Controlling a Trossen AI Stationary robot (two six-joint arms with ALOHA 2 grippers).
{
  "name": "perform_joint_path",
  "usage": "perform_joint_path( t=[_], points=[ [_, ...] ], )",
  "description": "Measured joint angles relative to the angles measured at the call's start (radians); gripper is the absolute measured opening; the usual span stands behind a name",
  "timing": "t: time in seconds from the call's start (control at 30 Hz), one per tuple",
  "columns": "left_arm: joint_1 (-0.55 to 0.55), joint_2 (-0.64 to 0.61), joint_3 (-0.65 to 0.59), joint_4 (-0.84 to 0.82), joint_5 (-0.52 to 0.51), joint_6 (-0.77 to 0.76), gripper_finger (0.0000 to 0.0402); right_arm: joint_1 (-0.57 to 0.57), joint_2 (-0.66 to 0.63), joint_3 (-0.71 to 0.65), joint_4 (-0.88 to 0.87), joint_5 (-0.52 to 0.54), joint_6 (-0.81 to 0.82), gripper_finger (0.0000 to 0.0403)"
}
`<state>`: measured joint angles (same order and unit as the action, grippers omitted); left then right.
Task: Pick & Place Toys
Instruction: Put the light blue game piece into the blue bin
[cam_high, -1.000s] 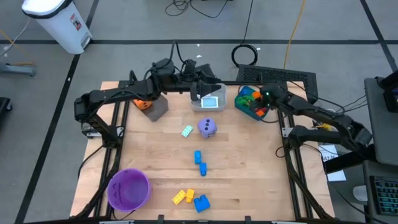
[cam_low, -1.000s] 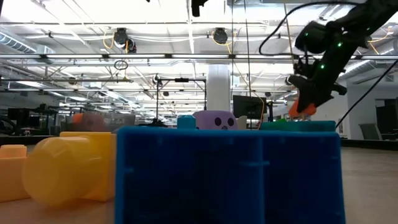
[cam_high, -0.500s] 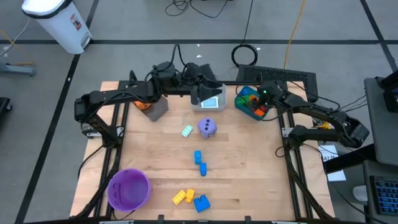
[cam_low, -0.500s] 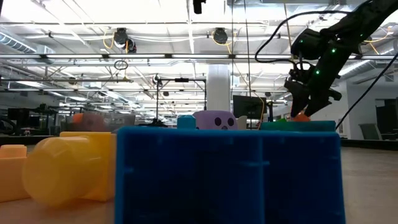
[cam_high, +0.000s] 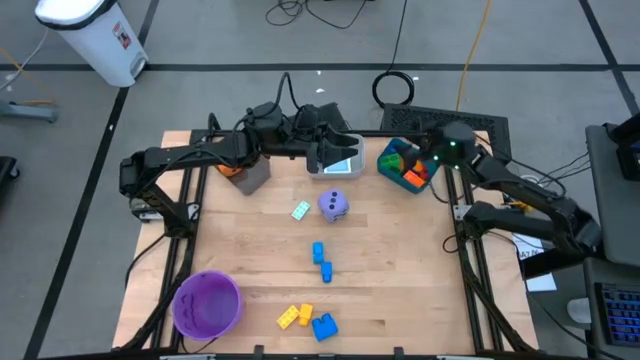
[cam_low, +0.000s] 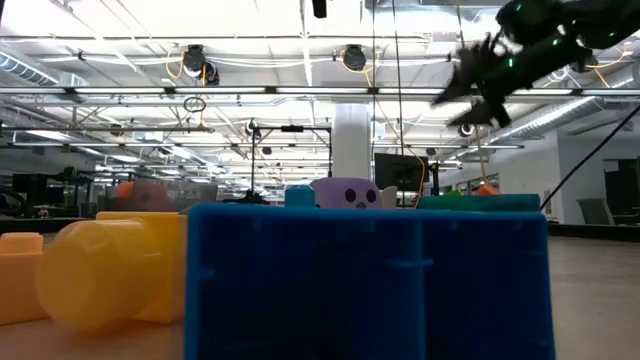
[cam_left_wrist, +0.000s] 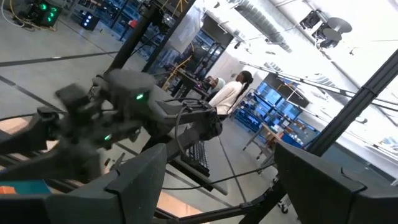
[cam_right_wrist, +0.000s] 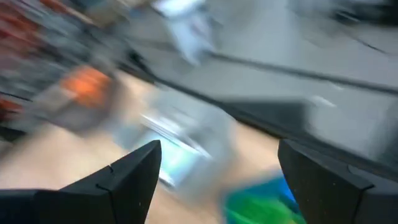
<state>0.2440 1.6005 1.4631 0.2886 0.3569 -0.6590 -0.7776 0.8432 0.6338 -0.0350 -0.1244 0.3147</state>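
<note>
Two grippers spread wide, holding nothing: right gripper (cam_low: 470, 90) above the far-right teal bin (cam_high: 404, 165), left gripper (cam_left_wrist: 217, 186) over the far white bin (cam_high: 336, 160).

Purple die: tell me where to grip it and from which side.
Grip the purple die across two opposite flat faces, coming straight down from above. It sits alone on the table; the mint-green brick beside it lies apart, so fingers probably fit on either side.

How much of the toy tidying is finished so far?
Done: the teal bin at the table's back already holds green and orange bricks. In hand: nothing; the right gripper hangs open by that bin. Left: the purple dotted die, a mint-green brick, blue bricks and yellow bricks on the wooden table.
</note>
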Motion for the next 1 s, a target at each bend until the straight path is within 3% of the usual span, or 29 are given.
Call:
perform_joint_path(
  t=[0.2, 0.4, 0.5, 0.77, 1.0],
  points=[
    [0.000, 0.000, 0.000, 0.000, 0.000, 0.000, 0.0308, 0.014, -0.032, 0.000, 0.313, -0.275, 0.162, 0.0317],
    [0.000, 0.000, 0.000, 0.000, 0.000, 0.000, 0.0308, 0.163, -0.037, 0.000, 0.387, -0.326, 0.188, 0.0317],
    [0.000, 0.000, 0.000, 0.000, 0.000, 0.000, 0.0308, 0.281, -0.030, 0.000, 0.388, -0.309, 0.145, 0.0318],
    [0.000, 0.000, 0.000, 0.000, 0.000, 0.000, 0.0308, 0.582, 0.001, 0.000, 0.381, -0.084, 0.024, 0.0318],
    [0.000, 0.000, 0.000, 0.000, 0.000, 0.000, 0.0308, 0.734, 0.041, 0.000, 0.380, 0.047, -0.032, 0.0318]
  ],
)
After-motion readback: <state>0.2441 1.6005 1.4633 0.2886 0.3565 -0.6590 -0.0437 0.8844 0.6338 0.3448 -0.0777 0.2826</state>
